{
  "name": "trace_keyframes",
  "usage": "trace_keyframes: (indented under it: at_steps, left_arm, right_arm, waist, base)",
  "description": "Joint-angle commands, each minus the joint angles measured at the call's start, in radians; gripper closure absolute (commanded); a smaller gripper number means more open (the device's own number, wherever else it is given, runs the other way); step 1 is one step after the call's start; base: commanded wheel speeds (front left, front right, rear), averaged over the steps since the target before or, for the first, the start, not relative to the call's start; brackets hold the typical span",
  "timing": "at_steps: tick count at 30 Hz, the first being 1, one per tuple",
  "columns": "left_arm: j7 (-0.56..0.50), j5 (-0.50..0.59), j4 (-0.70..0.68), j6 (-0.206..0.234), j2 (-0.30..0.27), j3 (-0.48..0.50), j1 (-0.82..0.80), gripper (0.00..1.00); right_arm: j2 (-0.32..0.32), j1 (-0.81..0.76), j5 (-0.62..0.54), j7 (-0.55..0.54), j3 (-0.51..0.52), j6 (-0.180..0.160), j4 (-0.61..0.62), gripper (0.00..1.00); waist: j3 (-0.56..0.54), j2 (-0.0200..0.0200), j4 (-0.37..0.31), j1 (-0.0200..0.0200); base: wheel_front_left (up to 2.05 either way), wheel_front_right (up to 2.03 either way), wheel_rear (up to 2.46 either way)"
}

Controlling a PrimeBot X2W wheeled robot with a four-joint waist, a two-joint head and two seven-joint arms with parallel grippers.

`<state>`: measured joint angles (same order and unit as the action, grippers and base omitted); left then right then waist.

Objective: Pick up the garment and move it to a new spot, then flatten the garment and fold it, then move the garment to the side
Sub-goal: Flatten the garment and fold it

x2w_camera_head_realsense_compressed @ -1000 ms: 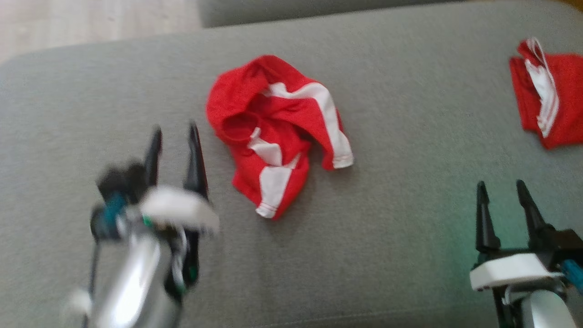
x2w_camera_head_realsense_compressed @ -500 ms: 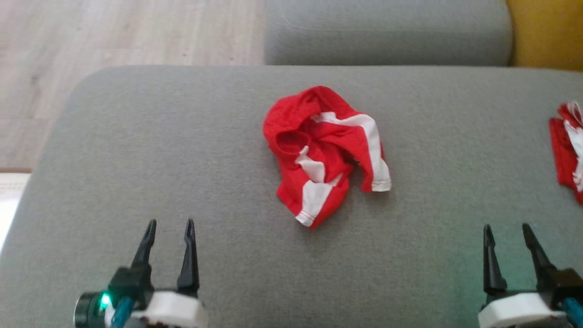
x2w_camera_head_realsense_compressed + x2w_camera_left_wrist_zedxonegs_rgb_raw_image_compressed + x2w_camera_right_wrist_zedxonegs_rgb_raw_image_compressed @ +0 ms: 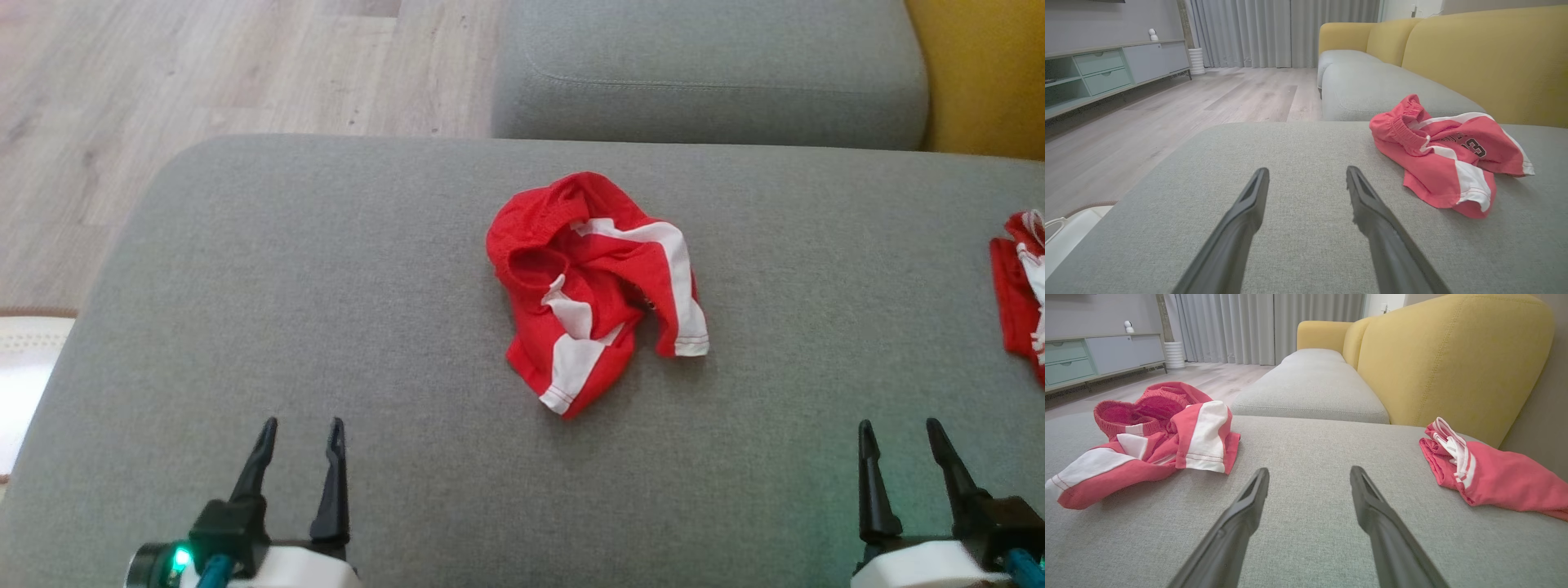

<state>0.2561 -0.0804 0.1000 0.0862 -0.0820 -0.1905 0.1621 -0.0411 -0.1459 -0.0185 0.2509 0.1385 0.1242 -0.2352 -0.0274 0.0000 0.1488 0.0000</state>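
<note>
Begin with the pick-up; not yet lifted. Look to the red-and-white garment [image 3: 592,286], crumpled in a heap on the grey seat cushion [image 3: 326,269], with its waistband bunched on the far side and a white-striped leg flopped out at the near right.

Note the left hand [image 3: 302,425], short of the garment and off to its left, fingers spread wide and holding nothing. Note likewise the right hand [image 3: 898,425], short of the garment and off to its right, just as wide and just as empty.

Judged best: reach with one hand for the raised waistband or a loose leg hem. Come down over a single standing fold and pinch enough cloth not to slip, yet not so deep as to catch the cushion cover. Lift well clear before carrying, to stop soft cloth trailing and unrolling. Choose bare cushion left of the garment for the new spot, wide enough there for spreading flat.

Mind the second red garment [image 3: 1020,294], bunched or perhaps folded, well to the right of the garment and near the yellow backrest [image 3: 980,73]; keep off it. Mind too the cushion edge left of the garment, with wooden floor [image 3: 163,82] beyond; avoid letting cloth slide over. Expect a clear path from either hand to the garment.
</note>
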Motion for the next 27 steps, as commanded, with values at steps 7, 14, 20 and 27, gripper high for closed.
trace_keyframes:
  at_steps: [7, 14, 20, 27]
  left_arm:
    - [0.006, 0.019, -0.021, -0.016, 0.013, 0.064, -0.05, 0.0]
    - [0.006, 0.028, -0.012, -0.03, 0.019, 0.08, -0.055, 0.0]
    - [0.006, 0.031, -0.011, -0.034, 0.023, 0.082, -0.062, 0.0]
    - [0.006, 0.064, -0.012, -0.096, 0.028, -0.024, -0.231, 0.0]
  right_arm:
    - [-0.009, 0.025, 0.033, 0.011, -0.042, 0.007, 0.025, 0.0]
    - [-0.009, 0.024, 0.042, 0.011, -0.056, 0.007, 0.02, 0.0]
    - [-0.009, 0.029, 0.041, 0.011, -0.056, 0.007, 0.019, 0.0]
    - [-0.009, 0.057, 0.043, 0.011, -0.07, 0.007, 0.016, 0.0]
  waist:
    - [0.002, 0.0, -0.027, 0.0]
    - [0.003, 0.0, -0.048, 0.0]
    - [0.009, 0.0, -0.058, 0.0]
    - [0.04, 0.0, -0.087, 0.0]
  base:
    - [0.0, 0.0, 0.0]
    - [0.0, 0.0, 0.0]
    - [0.0, 0.0, 0.0]
    - [0.0, 0.0, 0.0]
